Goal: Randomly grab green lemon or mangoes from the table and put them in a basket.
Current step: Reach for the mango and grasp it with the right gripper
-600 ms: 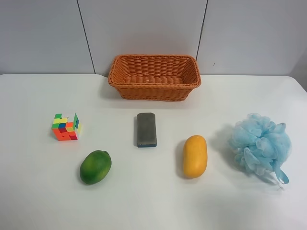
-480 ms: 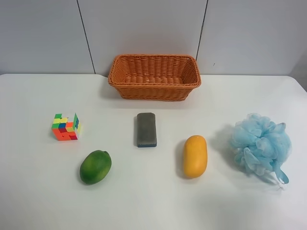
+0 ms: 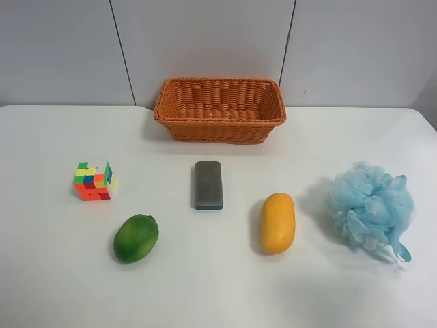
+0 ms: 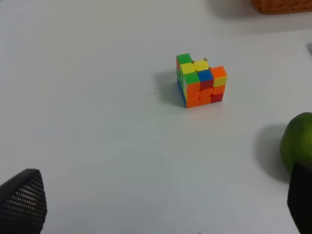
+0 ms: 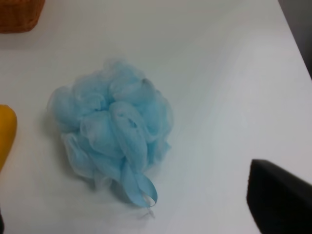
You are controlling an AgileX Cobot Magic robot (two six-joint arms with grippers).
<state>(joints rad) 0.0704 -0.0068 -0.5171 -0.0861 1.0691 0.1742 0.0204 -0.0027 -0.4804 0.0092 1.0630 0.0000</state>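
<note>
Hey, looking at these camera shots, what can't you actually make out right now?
Right gripper: the right wrist view clearly shows only one dark finger, at the frame edge, so open or shut is unclear.
Mango: cut off by the right wrist view's edge.
Green lemon: cut off by the left wrist view's edge.
Basket: its near wall hides part of its floor in the exterior high view.

The exterior high view looks down over the whole table [image 3: 218, 294]. Closer wrist views share parts: right the bath pouf [image 5: 114, 131] (blue mesh), left the puzzle cube [image 4: 201, 80].
</note>
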